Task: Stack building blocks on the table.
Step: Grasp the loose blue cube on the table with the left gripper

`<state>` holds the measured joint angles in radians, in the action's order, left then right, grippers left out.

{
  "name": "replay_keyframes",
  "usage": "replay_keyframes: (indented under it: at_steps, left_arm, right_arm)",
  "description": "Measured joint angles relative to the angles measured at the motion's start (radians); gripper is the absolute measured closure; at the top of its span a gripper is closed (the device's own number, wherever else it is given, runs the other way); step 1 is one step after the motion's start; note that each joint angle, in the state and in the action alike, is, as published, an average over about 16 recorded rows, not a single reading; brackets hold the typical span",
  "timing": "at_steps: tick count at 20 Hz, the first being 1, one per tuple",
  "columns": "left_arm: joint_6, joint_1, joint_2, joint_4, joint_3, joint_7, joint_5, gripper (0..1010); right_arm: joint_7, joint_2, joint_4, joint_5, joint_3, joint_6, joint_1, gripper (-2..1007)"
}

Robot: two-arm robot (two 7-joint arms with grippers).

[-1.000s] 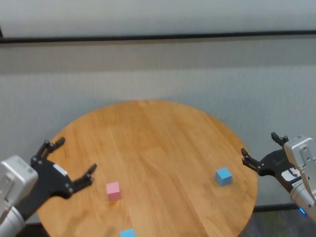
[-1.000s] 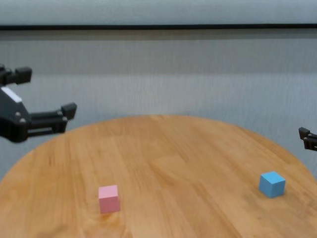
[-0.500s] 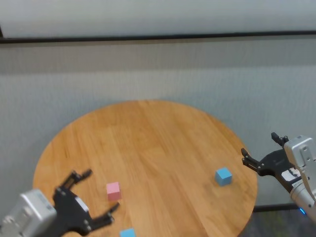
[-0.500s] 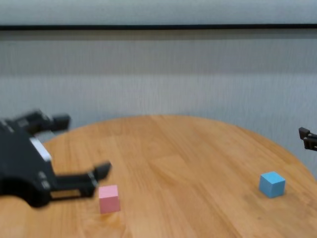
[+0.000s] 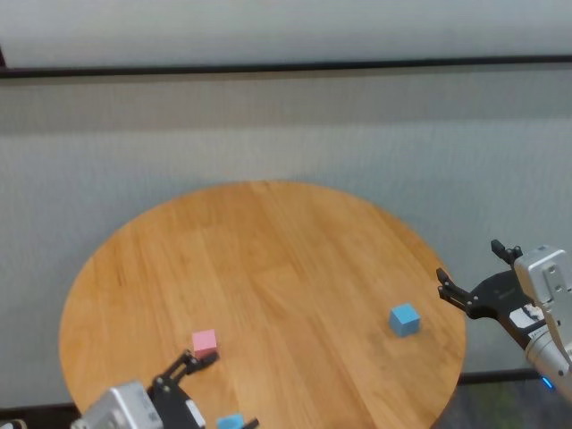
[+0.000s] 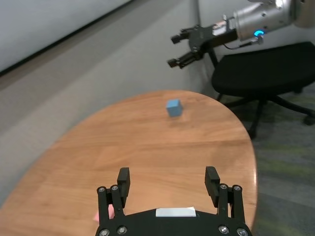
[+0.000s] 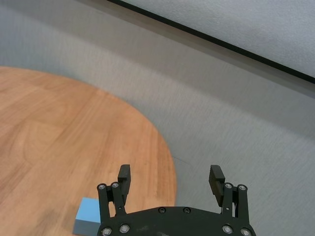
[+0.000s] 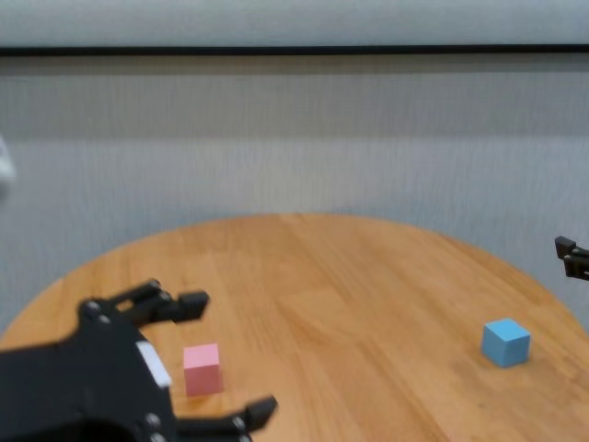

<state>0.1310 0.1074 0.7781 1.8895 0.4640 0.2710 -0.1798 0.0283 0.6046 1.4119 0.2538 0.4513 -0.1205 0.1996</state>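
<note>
Hovering wide open and empty at the table's (image 5: 268, 223) near-left edge, left gripper (image 8: 216, 361) flanks the pink block (image 8: 202, 368); one blue block (image 5: 231, 421) at the near edge, another (image 5: 404, 318) near the right edge. Right gripper (image 5: 472, 275) open, empty, off that edge. Blocks look light, rigid; pinch flat opposite faces.

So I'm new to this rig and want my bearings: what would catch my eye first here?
The open left gripper fills the table's near left, above the pink block and near blue block. The far blue block sits alone at the right. The open right gripper hangs just off the right rim.
</note>
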Motion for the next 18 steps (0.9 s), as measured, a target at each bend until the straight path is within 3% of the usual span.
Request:
replay_keyframes:
  at_steps: [7, 18]
  left_arm:
    - [-0.012, -0.027, -0.035, -0.052, 0.025, 0.057, 0.006, 10]
    - [-0.008, -0.052, -0.079, -0.130, 0.029, 0.127, -0.014, 10]
  right_arm:
    - [0.000, 0.000, 0.000, 0.000, 0.000, 0.000, 0.000, 0]
    - [0.000, 0.000, 0.000, 0.000, 0.000, 0.000, 0.000, 0]
